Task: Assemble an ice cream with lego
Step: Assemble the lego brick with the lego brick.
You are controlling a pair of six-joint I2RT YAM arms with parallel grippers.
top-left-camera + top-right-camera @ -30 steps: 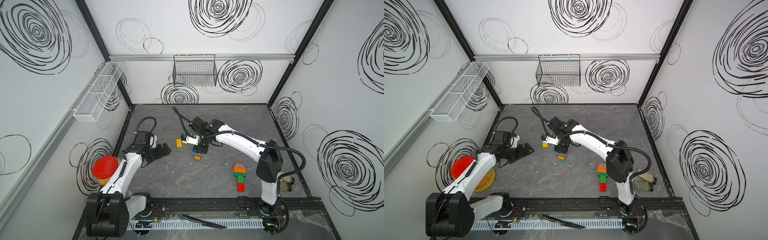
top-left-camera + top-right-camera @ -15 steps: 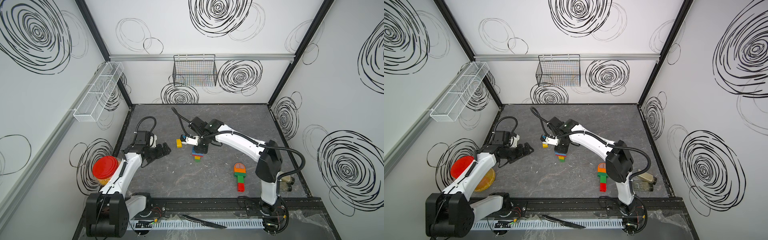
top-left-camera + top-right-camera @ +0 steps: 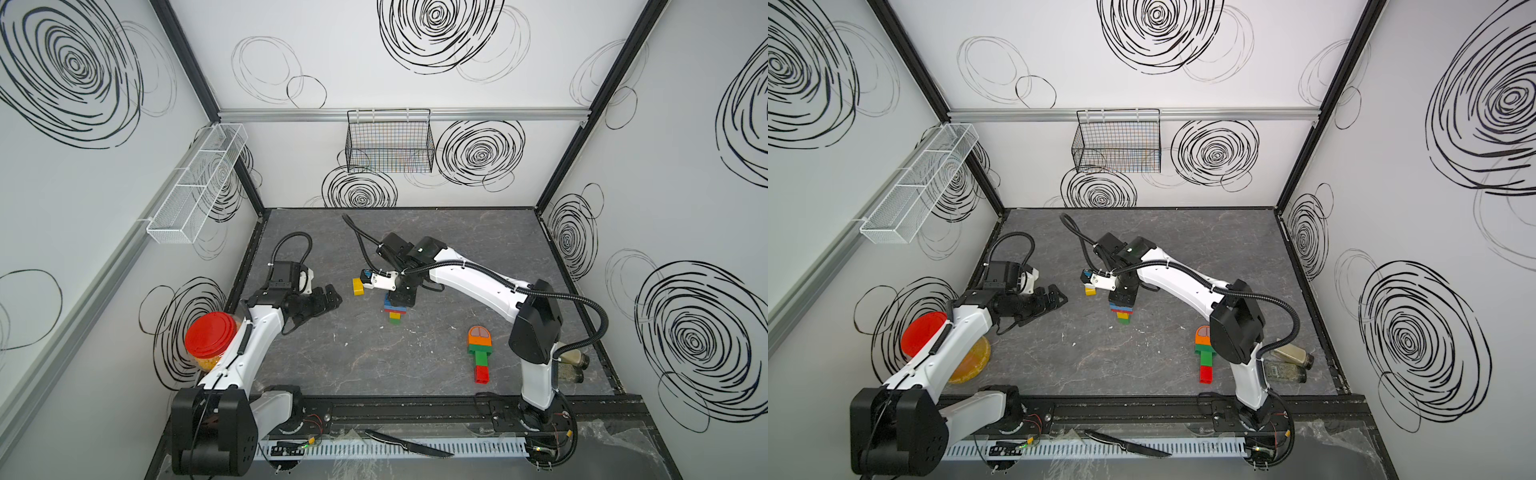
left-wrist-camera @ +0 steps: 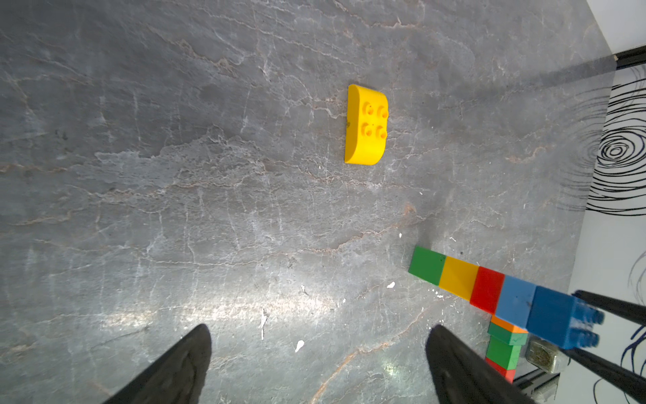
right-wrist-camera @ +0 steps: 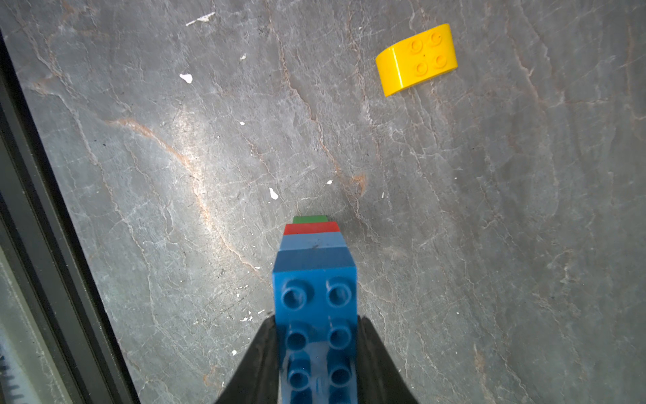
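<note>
Only small changes to log here. Your right arm has crept slightly to the left in both top views since a second ago. Its wrist block shows the shift most, and the black elbow joint has followed by a hair. The right pincer, clamped on the blue top of the brick stack, has barely moved with it. If the stack itself has shifted on the worktop, it's too slight for you to tell.
</note>
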